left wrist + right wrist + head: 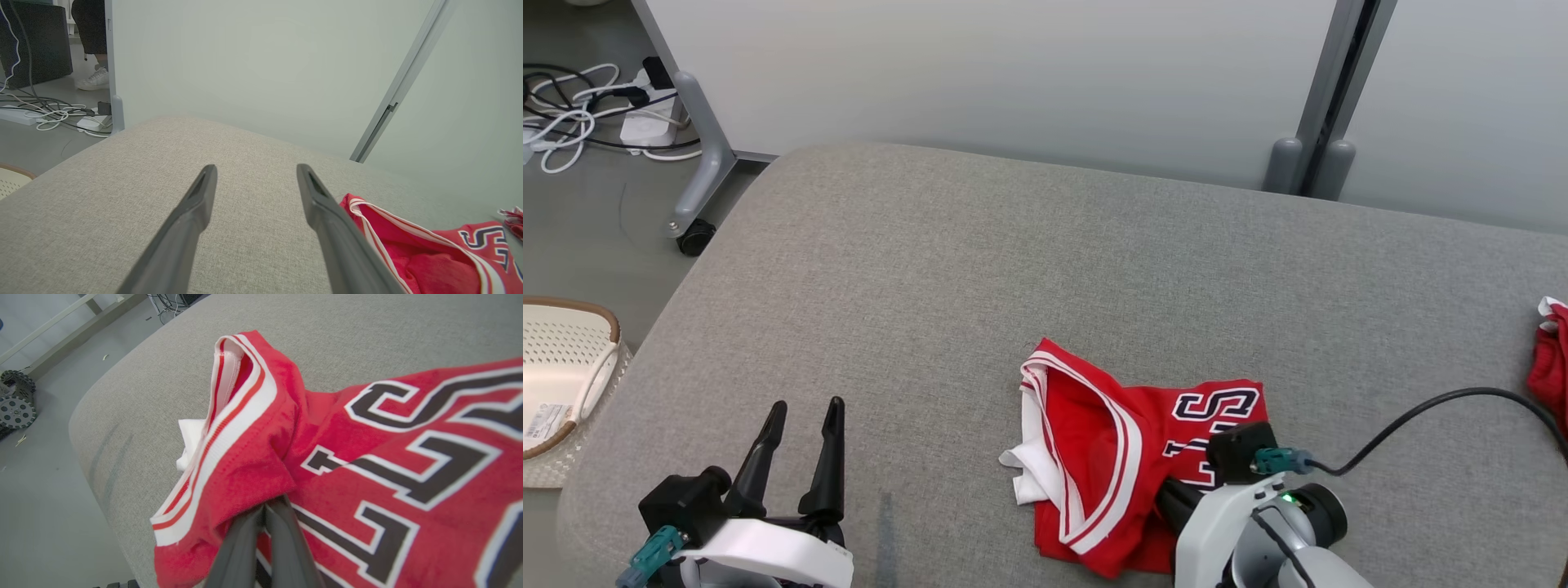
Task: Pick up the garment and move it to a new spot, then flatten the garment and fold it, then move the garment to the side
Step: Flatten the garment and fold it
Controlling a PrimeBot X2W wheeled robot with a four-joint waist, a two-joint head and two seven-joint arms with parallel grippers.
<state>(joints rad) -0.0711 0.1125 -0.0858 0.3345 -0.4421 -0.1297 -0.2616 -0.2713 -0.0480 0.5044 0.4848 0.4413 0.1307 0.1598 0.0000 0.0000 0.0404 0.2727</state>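
The garment (pixel 1111 457) is a red jersey with white trim and dark letters, lying crumpled near the front edge of the grey padded surface (pixel 1013 269). My right gripper (pixel 269 508) has its fingers pressed together on a fold of the garment (pixel 367 457) near the striped armhole; its wrist (pixel 1258 514) covers the jersey's lower right part. My left gripper (pixel 805 408) stands open at the lower left, well to the left of the jersey and holding nothing. In the left wrist view its fingers (pixel 255 171) are spread over bare fabric, with the garment (pixel 429 261) to their right.
Another red cloth (pixel 1552 359) lies at the surface's right edge. A white perforated basket (pixel 564 367) sits on the floor to the left. Cables and a power strip (pixel 605 106) lie at the far left by a wheeled post (pixel 694 237). A person's shoe (pixel 94 79) stands beyond.
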